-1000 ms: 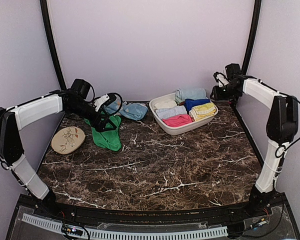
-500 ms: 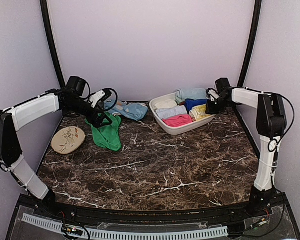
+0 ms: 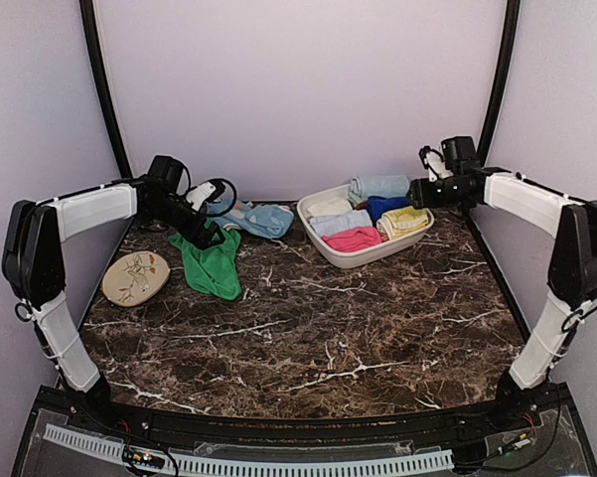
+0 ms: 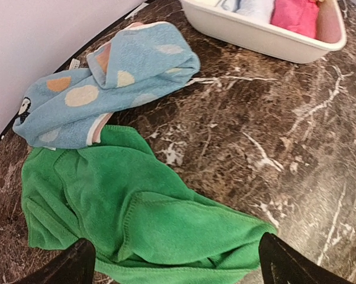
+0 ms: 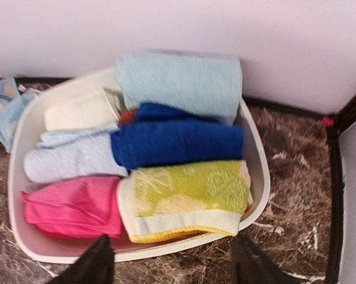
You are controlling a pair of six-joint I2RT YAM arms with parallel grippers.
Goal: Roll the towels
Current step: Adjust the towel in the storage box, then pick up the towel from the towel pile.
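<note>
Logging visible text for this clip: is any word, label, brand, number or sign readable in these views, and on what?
No readable text in any view.
The pale blue towel with coloured dots carries only patterns.
The plain green towel, white plastic tub and tan oval leaf-print disc show no lettering.

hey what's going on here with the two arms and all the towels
Nothing is gripped yet. The left arm hovers with jaws open over the crumpled green towel, lying unrolled on the table beside a blue dotted cloth. The right arm, jaws open too, hangs over the white bin of towels, including the lime-yellow towel.
</note>
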